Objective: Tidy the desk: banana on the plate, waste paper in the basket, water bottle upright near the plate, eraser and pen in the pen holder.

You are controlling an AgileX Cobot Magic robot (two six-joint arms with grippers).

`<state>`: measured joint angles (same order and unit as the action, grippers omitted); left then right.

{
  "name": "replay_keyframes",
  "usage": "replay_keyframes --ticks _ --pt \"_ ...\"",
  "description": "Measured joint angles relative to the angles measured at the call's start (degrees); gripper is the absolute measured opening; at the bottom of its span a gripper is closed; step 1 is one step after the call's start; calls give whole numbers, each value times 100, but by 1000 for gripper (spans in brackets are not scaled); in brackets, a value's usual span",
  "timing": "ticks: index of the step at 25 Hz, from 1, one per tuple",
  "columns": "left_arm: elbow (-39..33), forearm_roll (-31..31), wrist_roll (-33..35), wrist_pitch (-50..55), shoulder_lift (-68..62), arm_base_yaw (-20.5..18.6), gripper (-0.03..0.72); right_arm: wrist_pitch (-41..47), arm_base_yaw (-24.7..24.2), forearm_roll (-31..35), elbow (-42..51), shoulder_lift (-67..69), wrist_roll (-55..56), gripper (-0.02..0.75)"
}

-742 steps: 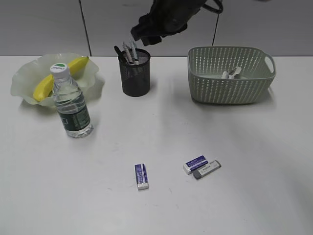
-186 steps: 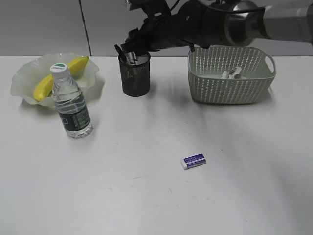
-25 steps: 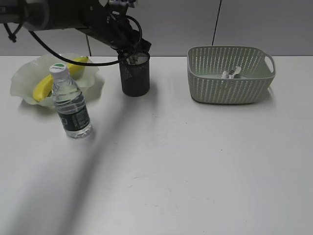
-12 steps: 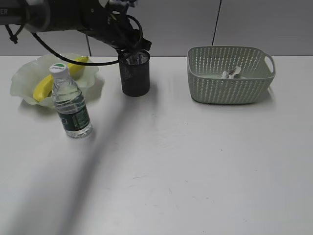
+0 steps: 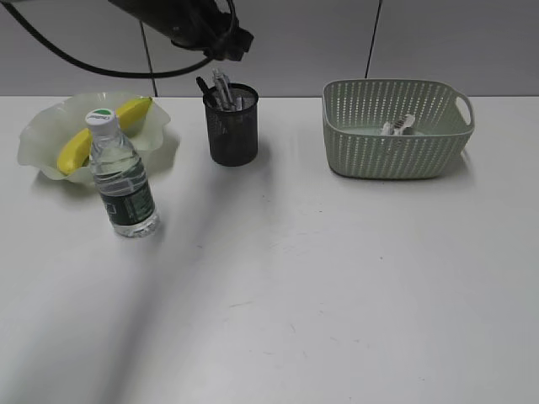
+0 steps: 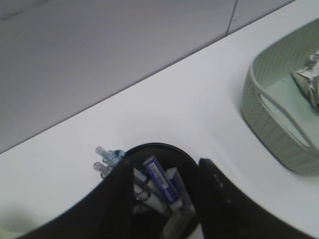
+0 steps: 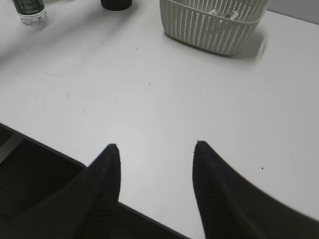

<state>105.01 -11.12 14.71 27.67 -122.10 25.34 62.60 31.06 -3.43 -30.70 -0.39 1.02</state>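
On the white desk (image 5: 337,286), the black mesh pen holder (image 5: 232,124) stands near the back edge, pens (image 5: 221,88) sticking up out of it and purple-labelled erasers (image 6: 160,178) lying inside, as the left wrist view shows at a slant from above. The left gripper (image 6: 162,172) hangs just over the holder's mouth, its two dark fingers (image 6: 219,199) spread apart on either side of the opening and gripping nothing; in the exterior view the arm is only a dark mass at the top edge, above the holder. To the left, the banana (image 5: 105,133) lies in the pale green ruffled plate (image 5: 42,135), and the water bottle (image 5: 122,177) stands upright just in front of it, white cap up. To the right, well apart from the holder, the pale green perforated basket (image 5: 396,126) holds the crumpled waste paper (image 5: 397,126). The right gripper (image 7: 157,149) is parked well above the desk, its jaws parted with bare tabletop showing between them and nothing in its grasp.
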Motion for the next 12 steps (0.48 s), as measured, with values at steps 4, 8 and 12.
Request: replay_keyframes --ticks 4,8,12 --pt "0 156 0 1029 604 0 318 0 0 0 0 0 0 384" --pt "0 523 0 2403 1204 0 317 -4 0 0 0 0 0 384" --pt "0 878 0 3745 1774 0 301 -4 0 0 0 0 0 384"
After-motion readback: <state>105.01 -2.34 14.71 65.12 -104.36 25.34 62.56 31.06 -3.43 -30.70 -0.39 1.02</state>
